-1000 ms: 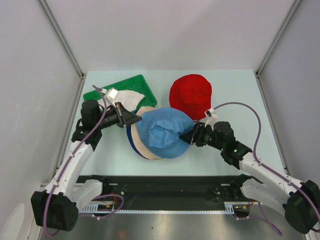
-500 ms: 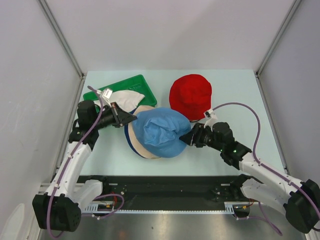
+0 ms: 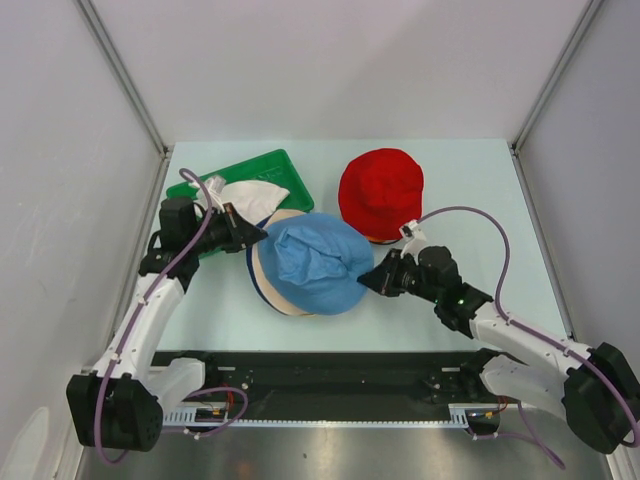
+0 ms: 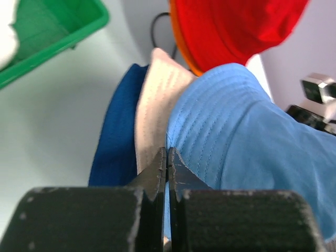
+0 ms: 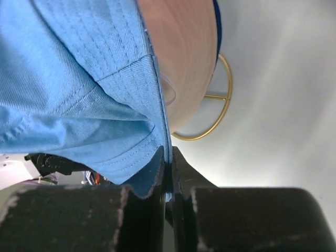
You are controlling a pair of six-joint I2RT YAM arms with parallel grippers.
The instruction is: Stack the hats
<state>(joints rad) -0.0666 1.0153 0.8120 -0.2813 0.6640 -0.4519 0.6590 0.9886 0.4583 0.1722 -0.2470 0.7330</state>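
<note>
Light blue hat (image 3: 312,262) sits crown-up at mid-table, topmost on a stack. Beige hat (image 4: 155,100) lies directly beneath it and navy hat (image 4: 118,136) below that, their brims showing at the left edge.

Left gripper (image 3: 258,235) is at the blue brim's left side, jaws pinched down to a sliver on the fabric. Right gripper (image 3: 366,281) is at the opposite side, jaws likewise clamped on the brim.

A gold wire ring (image 5: 210,115) shows under the beige brim.

Red hat (image 3: 381,192) lies just behind the stack, with an orange hat (image 4: 184,55) edge under it. White hat (image 3: 250,196) rests in the green tray (image 3: 285,165), back left.

The table (image 3: 470,200) is pale mint, matte. Plain grey wall panels (image 3: 340,60) stand on three sides, with metal posts (image 3: 125,75) at the corners.
</note>
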